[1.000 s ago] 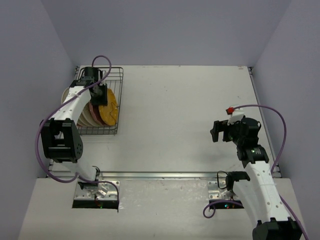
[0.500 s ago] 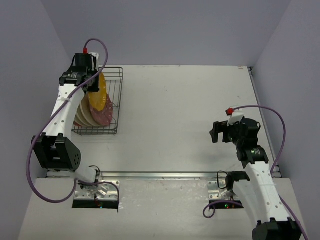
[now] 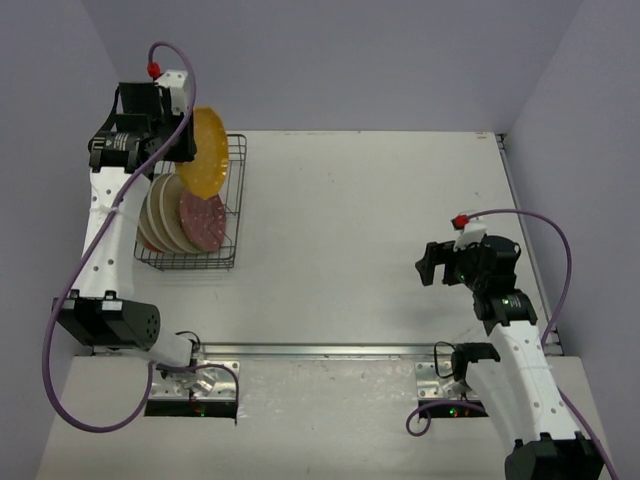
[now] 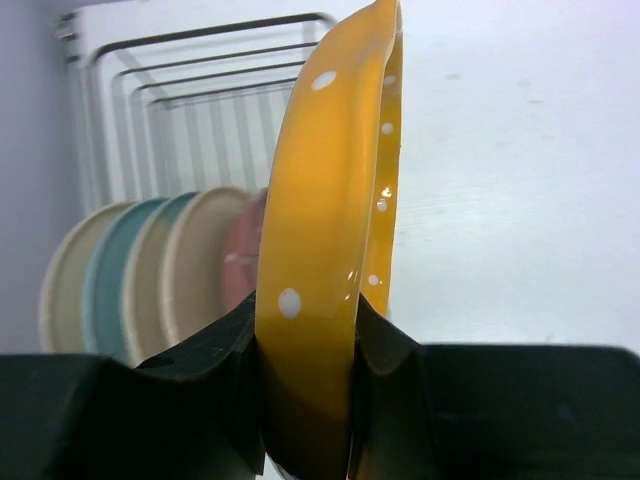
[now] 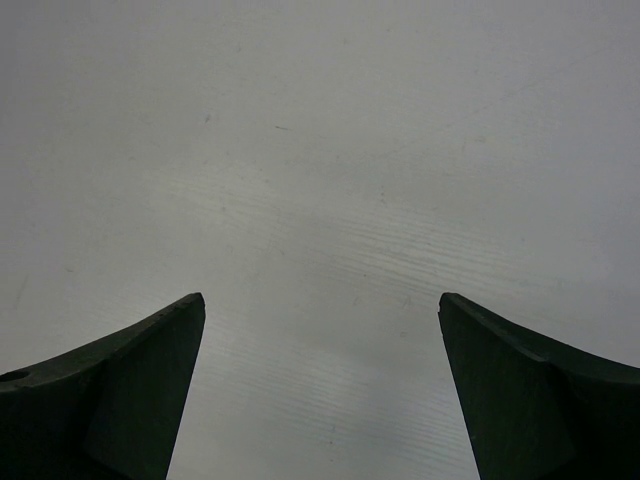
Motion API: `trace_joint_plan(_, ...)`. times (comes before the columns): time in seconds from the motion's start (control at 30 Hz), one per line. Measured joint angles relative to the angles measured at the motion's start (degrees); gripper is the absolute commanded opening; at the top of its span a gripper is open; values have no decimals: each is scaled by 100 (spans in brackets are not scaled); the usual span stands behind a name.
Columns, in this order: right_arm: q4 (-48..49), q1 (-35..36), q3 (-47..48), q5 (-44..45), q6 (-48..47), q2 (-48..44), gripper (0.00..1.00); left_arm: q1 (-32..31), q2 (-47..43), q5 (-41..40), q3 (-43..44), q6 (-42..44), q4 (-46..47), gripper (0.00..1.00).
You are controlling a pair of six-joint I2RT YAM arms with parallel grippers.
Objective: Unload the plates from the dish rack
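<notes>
My left gripper [image 3: 180, 140] is shut on the rim of a yellow-orange plate [image 3: 204, 152] with white dots, held on edge above the far end of the dish rack [image 3: 236, 200]. In the left wrist view the yellow plate [image 4: 330, 220] is pinched between both black fingers [image 4: 225, 350], and my left gripper [image 4: 305, 320] looks at the rack [image 4: 130, 90] at a slant. Several plates stay upright in the rack: a dark pink dotted one [image 3: 203, 222] at the front and cream, green and blue ones [image 3: 160, 215] behind it. My right gripper [image 3: 432, 262] is open over bare table, nothing between its fingers [image 5: 150, 370].
The rack stands at the table's left edge, close to the left wall. The lilac back and side walls enclose the white table [image 3: 380, 210]. A metal rail [image 3: 320, 350] runs along the near edge between the arm bases.
The left gripper has lifted the yellow plate up out of the rack and toward the far-left corner. The right arm has stayed still.
</notes>
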Motion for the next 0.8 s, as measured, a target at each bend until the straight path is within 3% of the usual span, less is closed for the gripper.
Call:
trace_joint_plan(0.23,473,-2,545,-1610,789,444,99,-11,-497,2902,-533,-300,106,0)
trace_joint_plan(0.4,1340,131,1551,-2789,1959,1637,97,-69,-607,4620,-1407,-488,332,0)
trace_joint_plan(0.57,1788,775,2747,-3256,2574,2985,96,-168,-605,5244,-1956,-627,570,0)
trace_joint_plan(0.8,1744,1690,3539,-3426,2644,3855,93,-494,-613,5609,-2405,-842,1095,0)
